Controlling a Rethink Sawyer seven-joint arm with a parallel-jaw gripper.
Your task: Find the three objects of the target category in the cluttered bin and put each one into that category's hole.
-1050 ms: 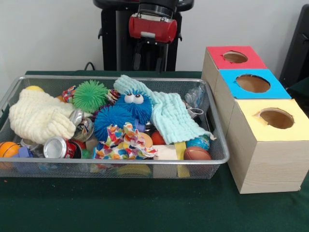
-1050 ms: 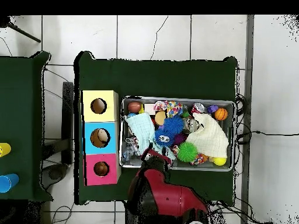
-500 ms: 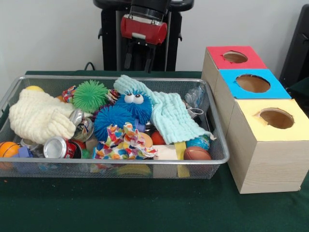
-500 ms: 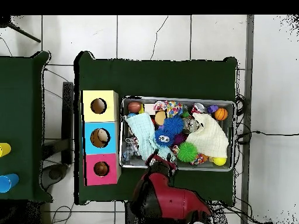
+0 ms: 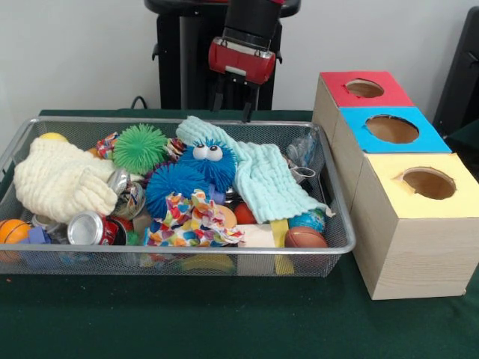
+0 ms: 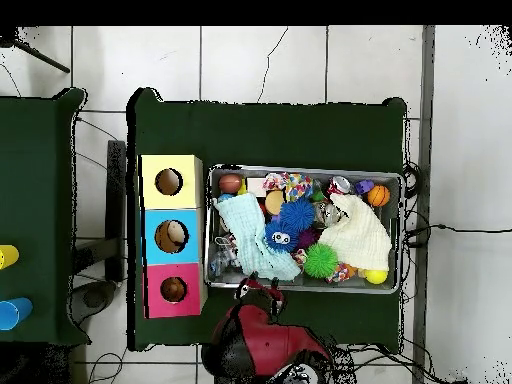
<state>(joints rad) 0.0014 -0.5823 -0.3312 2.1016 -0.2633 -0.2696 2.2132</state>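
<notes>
Only the overhead view shows all three holes from straight above, with something pale lying inside the blue box's (image 6: pixel 172 237) hole, while the yellow box (image 6: pixel 170 181) and red box (image 6: pixel 173 290) holes look dark; the front view shows nothing inside any of them. Front-on, the clutter in the wire bin (image 5: pixel 338 196) reads better: a fuzzy blue toy with googly eyes (image 5: pixel 209 161), a green spiky ball (image 5: pixel 139 147), a blue spiky ball (image 5: pixel 173 187), a mint cloth (image 5: pixel 258 176), a cream knitted cloth (image 5: pixel 60 179), a crushed can (image 5: pixel 92 229), a small brown football (image 5: pixel 305 238) and an orange ball (image 5: pixel 13 230) (which category is the target, the pictures do not say). The gripper (image 5: pixel 233 103) hangs empty above the bin's far rim, behind the mint cloth, its two thin fingers spread apart and pointing down under the red wrist. From above, the gripper (image 6: pixel 257 289) hovers at the bin's rim, above the green tablecloth (image 6: pixel 270 135).
</notes>
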